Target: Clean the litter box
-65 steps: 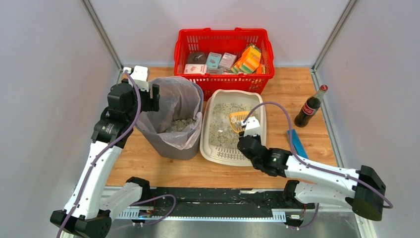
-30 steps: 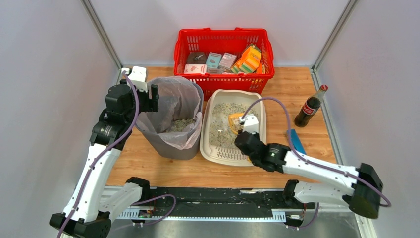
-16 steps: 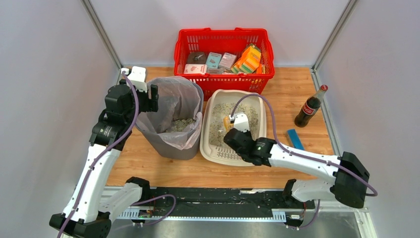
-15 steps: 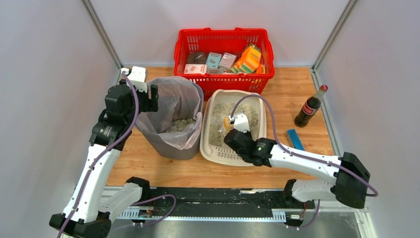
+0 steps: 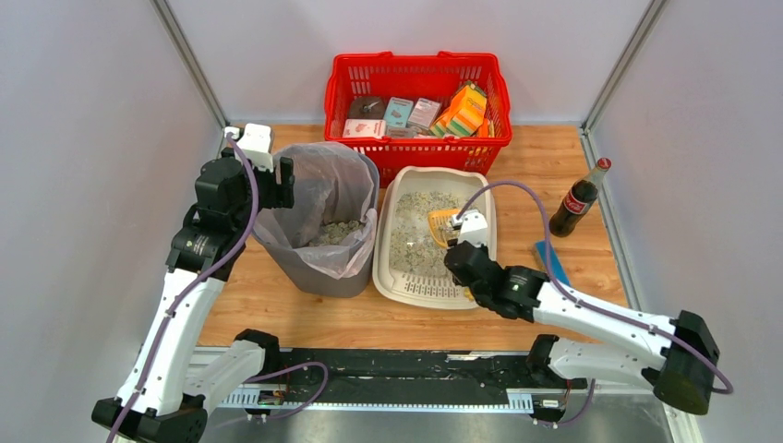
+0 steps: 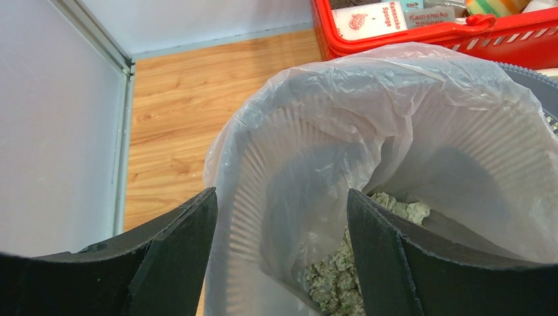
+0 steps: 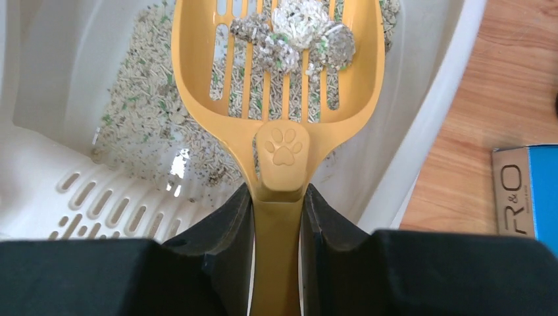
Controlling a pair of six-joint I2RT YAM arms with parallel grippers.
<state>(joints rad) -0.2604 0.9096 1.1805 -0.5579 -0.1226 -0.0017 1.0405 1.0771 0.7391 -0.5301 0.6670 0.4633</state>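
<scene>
- The right gripper (image 7: 277, 197) is pressed together on the handle of the yellow scoop (image 7: 276, 125). One finger sits on each side of the handle, just below the paw-print boss.
- The scoop's slotted bowl points away from the wrist and carries a small heap of grey clumps (image 7: 296, 29) at its far end. The slots nearer the handle are bare.
- The bowl sits over the litter box (image 5: 415, 288), towards its right wall. It appears to be clear of the granule bed, though the height cannot be confirmed.
- The litter box rests on the table (image 5: 517, 157), its slotted grate (image 7: 112, 204) at the near end. Granules are spread thinly over the floor beyond it.
- The grey bin (image 5: 323, 272) stands just beside the box on the left. It is lined with a clear bag (image 6: 395, 118), and discarded litter (image 6: 342, 276) lies at the bottom.
- The left gripper (image 6: 281, 197) is spread wide at the far-left rim of the bin, with the bag edge between the jaws. It pinches nothing, and contact with the bag cannot be confirmed.
- Step in hand, as judged: a loaded scoop is ready for transfer from box to bin.
- Next move, as judged:
  - Raise the bowl above the box's left wall.
  - Keep it level so the clumps do not roll off the open tip.
  - Carry it left over the bag mouth, clear of the left gripper.
  - Rotate the wrist to tip the load.
- A blue carton (image 7: 526, 191) and a cola bottle (image 5: 579, 198) stand to the right, outside the transfer path.
</scene>
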